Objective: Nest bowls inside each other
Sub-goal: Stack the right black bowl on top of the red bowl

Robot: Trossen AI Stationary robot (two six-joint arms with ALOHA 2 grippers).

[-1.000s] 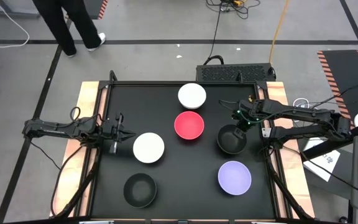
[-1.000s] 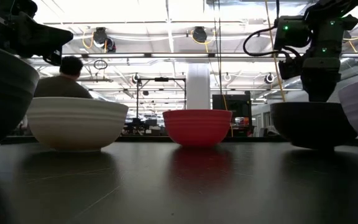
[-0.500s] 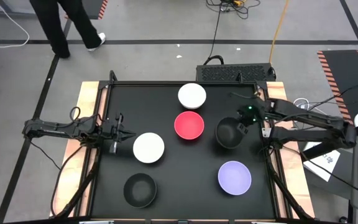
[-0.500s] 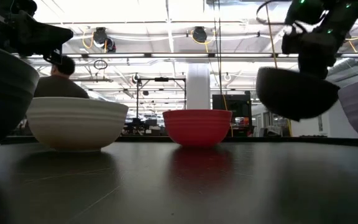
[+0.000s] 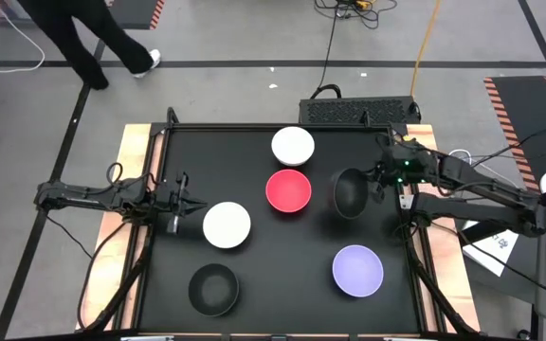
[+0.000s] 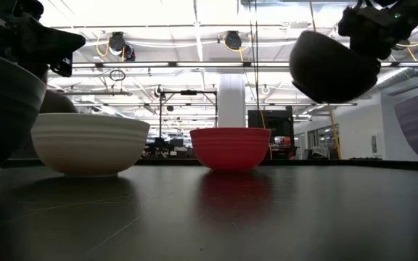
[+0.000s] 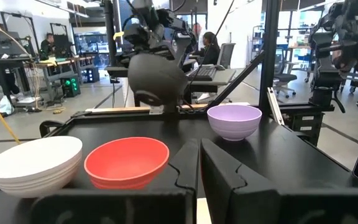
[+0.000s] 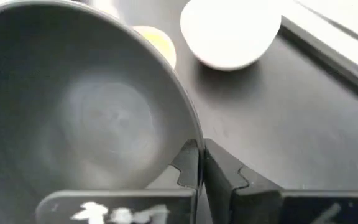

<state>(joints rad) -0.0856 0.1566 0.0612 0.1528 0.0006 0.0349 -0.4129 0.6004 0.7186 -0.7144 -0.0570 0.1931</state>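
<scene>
Black table (image 5: 263,284) in an open lab with desks behind. Right gripper (image 5: 375,183) pinches the rim of a glossy black bowl (image 5: 349,192), tilted, airborne right of the red bowl (image 5: 288,190). Left gripper (image 5: 190,206) sits closed and empty at the left.

Right claw (image 5: 375,183) raised, pinched tight; left claw (image 5: 191,203) closed, hovering low.
</scene>
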